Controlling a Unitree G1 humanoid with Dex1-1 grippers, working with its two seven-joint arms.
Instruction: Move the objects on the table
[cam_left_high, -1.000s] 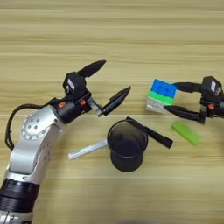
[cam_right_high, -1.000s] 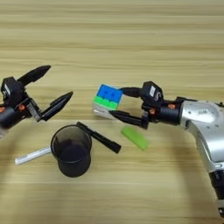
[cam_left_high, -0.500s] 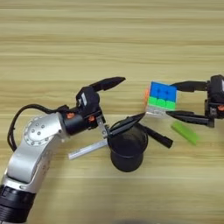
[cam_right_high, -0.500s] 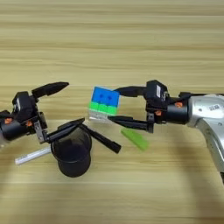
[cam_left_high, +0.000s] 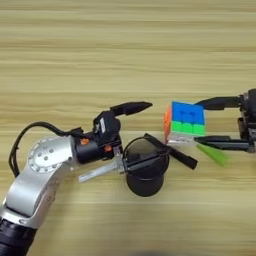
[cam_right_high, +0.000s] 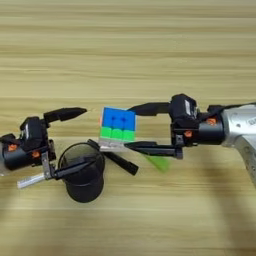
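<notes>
The puzzle cube (cam_right_high: 118, 127), blue on top and green in front, sits between the two fingers of my right gripper (cam_right_high: 128, 126). One finger lies along its far side and the other along its near side, shut on it. The green block (cam_right_high: 156, 163) lies on the table (cam_left_high: 65, 55) just in front of the near finger. My left gripper (cam_left_high: 155, 131) stands wide open at a black cup (cam_left_high: 145, 174), its near finger across the cup's mouth and its far finger beyond the rim.
A black marker (cam_left_high: 176, 154) lies slanted between the cup and the cube. A white pen (cam_left_high: 99, 171) lies on the wood under my left wrist, left of the cup. The left arm's cable loops at the far left.
My left gripper has swung right, from beside the cup to straddling it. The cube, held in my right gripper, has come slightly nearer and higher.
</notes>
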